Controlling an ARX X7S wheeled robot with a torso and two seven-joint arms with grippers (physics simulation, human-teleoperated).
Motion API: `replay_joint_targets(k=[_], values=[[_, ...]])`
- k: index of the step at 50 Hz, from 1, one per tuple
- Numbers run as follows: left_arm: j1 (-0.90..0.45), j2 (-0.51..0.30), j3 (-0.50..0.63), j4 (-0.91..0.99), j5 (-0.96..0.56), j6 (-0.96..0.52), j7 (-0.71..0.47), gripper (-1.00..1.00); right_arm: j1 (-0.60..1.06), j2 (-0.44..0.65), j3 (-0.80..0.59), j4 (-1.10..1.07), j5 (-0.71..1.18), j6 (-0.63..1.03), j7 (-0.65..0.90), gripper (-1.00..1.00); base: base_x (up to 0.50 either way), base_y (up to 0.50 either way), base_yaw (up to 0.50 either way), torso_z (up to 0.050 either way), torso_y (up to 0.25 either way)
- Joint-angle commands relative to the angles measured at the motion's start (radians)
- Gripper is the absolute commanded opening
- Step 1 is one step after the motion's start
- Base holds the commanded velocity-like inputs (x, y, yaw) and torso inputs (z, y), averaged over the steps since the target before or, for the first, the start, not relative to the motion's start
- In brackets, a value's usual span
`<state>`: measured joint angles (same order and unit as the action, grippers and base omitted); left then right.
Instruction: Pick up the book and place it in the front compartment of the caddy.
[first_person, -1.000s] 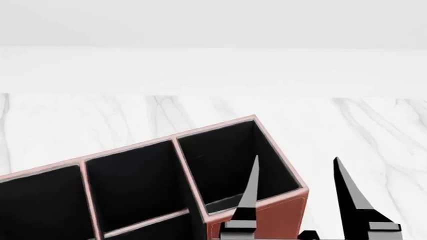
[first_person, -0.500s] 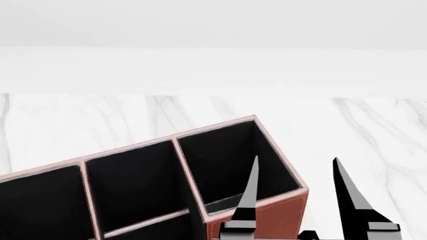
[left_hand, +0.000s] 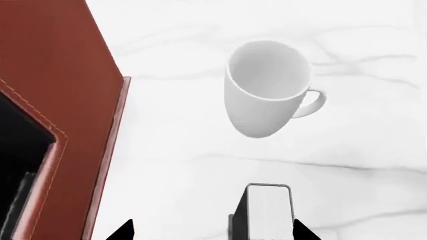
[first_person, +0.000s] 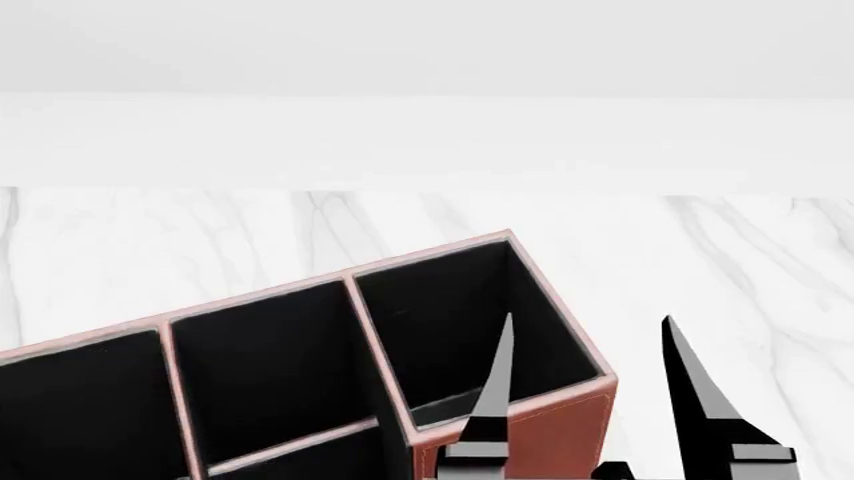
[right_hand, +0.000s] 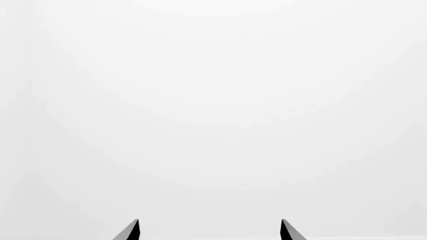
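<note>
In the left wrist view the book stands upright on the marble table, its white page edges up and its black cover on one side. My left gripper is open with the book between its jaws, close to one fingertip; no contact shows. The brown leather caddy stands beside it. In the head view the caddy shows black compartments and pinkish rims. My right gripper is open and empty above the caddy's near right corner, pointing at the wall. It also shows in the right wrist view.
A white mug stands on the marble beyond the book, its handle turned away from the caddy. A white wall runs behind the table. The left gripper does not show in the head view.
My right gripper's fingers have shifted very slightly to the left in the head view. The caddy has not moved.
</note>
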<state>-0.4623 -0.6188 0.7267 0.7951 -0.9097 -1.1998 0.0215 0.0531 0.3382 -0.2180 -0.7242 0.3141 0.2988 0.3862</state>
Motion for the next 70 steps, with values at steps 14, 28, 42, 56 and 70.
replay_joint_targets(k=[14, 28, 42, 56, 70], values=[[-0.020, 0.051, 0.010, 0.055, -0.087, -0.078, -0.061, 1.00, 0.001, 0.007, -0.005, 0.002, 0.006, -0.005, 0.007, 1.00, 0.00, 0.00, 0.00, 0.000, 0.000], [-0.016, 0.094, 0.083, -0.003, -0.088, -0.135, -0.085, 1.00, -0.009, 0.017, 0.000, -0.008, 0.038, -0.036, -0.015, 1.00, 0.00, 0.00, 0.00, 0.000, 0.000], [-0.029, 0.129, 0.103, -0.044, -0.118, -0.206, -0.142, 1.00, 0.009, 0.023, 0.001, -0.006, 0.044, -0.004, 0.002, 1.00, 0.00, 0.00, 0.00, 0.000, 0.000], [-0.032, 0.103, 0.163, -0.078, -0.067, -0.157, -0.117, 1.00, 0.008, 0.025, -0.004, 0.003, 0.036, -0.014, 0.007, 1.00, 0.00, 0.00, 0.00, 0.000, 0.000], [-0.032, 0.088, 0.194, -0.095, -0.040, -0.112, -0.095, -1.00, 0.008, 0.028, -0.011, 0.006, 0.031, -0.018, 0.012, 1.00, 0.00, 0.00, 0.00, 0.000, 0.000]])
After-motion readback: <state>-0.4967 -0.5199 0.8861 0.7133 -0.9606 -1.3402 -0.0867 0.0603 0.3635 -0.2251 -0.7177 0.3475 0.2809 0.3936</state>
